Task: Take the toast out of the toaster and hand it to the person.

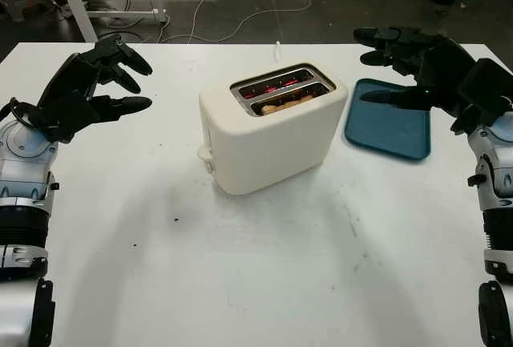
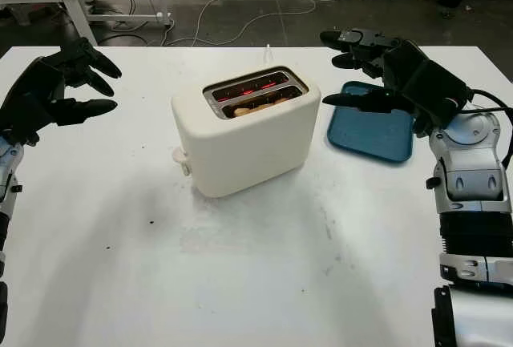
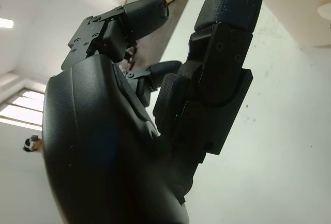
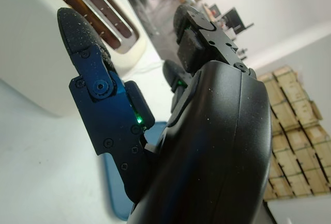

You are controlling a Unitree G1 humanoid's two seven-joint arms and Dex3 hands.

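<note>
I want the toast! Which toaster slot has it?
The slot nearer the robot holds the toast; the farther slot just glows red.

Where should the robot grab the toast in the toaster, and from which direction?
Probably the toast's top edge, from straight above: it sits in the near slot of the toaster, sunk below the rim, its faces walled in. The open right hand, over the blue tray, looks closer than the open left hand.

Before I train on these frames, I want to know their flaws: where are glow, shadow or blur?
Left eye view: red glow inside the toaster slots, soft shadows on the table below both arms. Left wrist view: the left hand looms dark against a bright background. Right wrist view: the toaster behind the right hand looks soft.
</note>
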